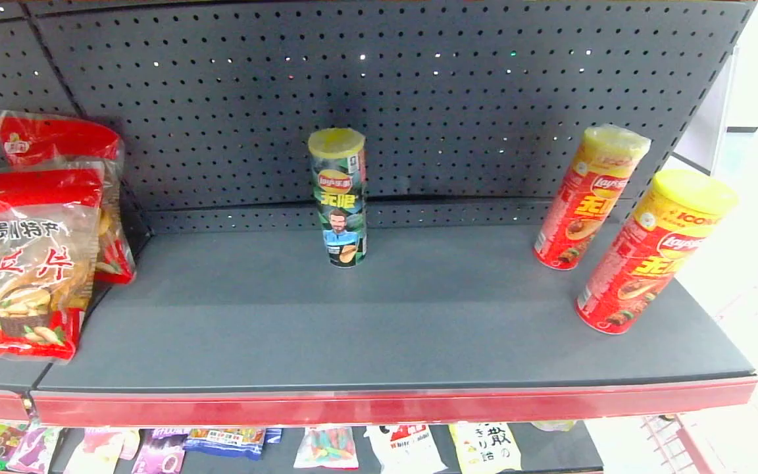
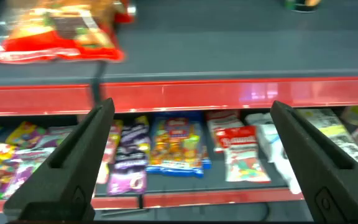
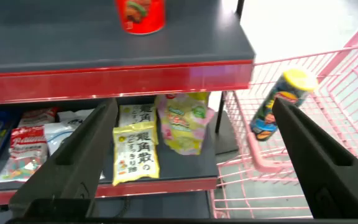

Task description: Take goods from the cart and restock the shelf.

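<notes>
Wondering where the goods are at, mate?

Me: one dark chip can (image 3: 278, 106) with a yellow lid sits tilted in the pink cart (image 3: 353, 74), just past the shelf's end. Head view, on the grey shelf (image 1: 379, 329): green chip can (image 1: 339, 197) upright at centre, red chip can (image 1: 586, 197) at right by the pegboard, second red chip can (image 1: 655, 253) nearer the front edge, bagged chips (image 1: 24, 263) far left.

And the grippers?

Me: my left gripper (image 2: 191, 168) is spread wide, nothing in it, facing the red lip (image 2: 179, 96) and the snack packets (image 2: 176, 146) underneath. My right gripper (image 3: 194, 162) gapes just as wide, holding nothing.
</notes>
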{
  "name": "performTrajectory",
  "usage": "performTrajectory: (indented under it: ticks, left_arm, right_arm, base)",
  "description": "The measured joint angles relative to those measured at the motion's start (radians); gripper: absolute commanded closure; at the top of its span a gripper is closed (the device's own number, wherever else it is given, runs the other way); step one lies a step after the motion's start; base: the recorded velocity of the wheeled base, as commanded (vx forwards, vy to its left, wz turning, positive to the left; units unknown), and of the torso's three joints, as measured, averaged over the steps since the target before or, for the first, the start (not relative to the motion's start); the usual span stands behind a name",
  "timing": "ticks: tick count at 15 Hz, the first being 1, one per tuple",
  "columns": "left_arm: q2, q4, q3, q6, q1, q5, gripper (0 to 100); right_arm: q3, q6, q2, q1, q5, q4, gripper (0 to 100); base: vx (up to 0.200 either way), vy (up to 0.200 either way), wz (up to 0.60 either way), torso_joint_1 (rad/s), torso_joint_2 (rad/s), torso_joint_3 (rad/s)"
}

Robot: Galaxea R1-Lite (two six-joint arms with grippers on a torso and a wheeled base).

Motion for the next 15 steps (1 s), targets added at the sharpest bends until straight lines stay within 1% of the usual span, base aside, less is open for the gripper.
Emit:
performTrajectory:
  ticks: [15]
  left_arm:
    - [0.0,0.0,0.0,0.0,0.0,0.0,0]
  right_arm:
    - [0.0,0.0,0.0,0.0,0.0,0.0,0]
  base:
    - [0.0,-0.2,0.0,0.001,0.0,0.003]
